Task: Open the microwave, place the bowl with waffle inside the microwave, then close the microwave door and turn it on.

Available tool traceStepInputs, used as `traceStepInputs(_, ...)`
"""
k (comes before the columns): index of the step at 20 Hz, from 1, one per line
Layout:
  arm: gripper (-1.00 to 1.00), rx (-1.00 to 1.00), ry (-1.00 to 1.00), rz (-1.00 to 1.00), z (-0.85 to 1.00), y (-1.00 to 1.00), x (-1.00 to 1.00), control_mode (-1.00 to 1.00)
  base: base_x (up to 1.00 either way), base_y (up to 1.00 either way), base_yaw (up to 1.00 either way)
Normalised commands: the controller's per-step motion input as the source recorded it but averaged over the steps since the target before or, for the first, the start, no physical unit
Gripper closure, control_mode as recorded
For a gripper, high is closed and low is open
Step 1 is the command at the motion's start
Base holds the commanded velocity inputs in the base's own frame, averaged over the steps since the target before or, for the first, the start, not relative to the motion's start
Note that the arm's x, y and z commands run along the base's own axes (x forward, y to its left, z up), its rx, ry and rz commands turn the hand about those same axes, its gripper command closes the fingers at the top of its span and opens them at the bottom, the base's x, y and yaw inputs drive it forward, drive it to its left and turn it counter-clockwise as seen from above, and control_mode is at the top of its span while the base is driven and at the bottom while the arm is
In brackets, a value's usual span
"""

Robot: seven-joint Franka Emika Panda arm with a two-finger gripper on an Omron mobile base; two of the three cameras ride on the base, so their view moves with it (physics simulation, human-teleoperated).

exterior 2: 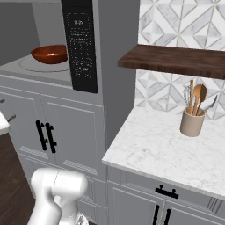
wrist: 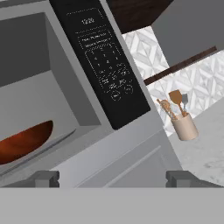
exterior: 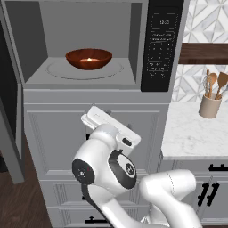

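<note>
The microwave (exterior: 84, 44) stood open, its grey cavity bare to the room, and the bowl (exterior: 88, 58) sat inside on the round glass turntable (exterior: 58, 69), roughly centred, with a small pale reflection (exterior: 90, 59) glinting at its bottom. The door (exterior: 11, 129) hung swung out at the far left, seen nearly edge-on. To the right of the cavity ran the tall black keypad (exterior: 161, 44), its small display lit at the top. The arm was folded low in front of the cabinet doors under the microwave — well apart from the bowl. In the hand view the gripper (wrist: 113, 178) showed its 2 dark fingertips (wrist: 43, 178) spread wide with nothing between them, pointed up toward the keypad's lower edge. Off to the right, a beige cup (exterior 2: 192, 122) of wooden spoons stood on the marble counter (exterior 2: 149, 149) below a dark wooden shelf (exterior 2: 176, 59).
</note>
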Motion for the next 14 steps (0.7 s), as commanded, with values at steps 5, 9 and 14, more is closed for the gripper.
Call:
traceStepInputs(5, 1.00, -0.43, -0.06, -0.04, -0.26, 0.44, -0.31, -1.00, 0.00, 0.00, 0.00)
traceStepInputs(9, 1.00, -0.35, -0.26, 0.00, -0.17, 0.64, -0.40, -1.00, 0.00, 0.00, 0.00)
traceStepInputs(14, 1.00, -0.36, -0.32, 0.00, -0.10, 0.80, -0.50, -1.00, 0.00, 0.00, 0.00)
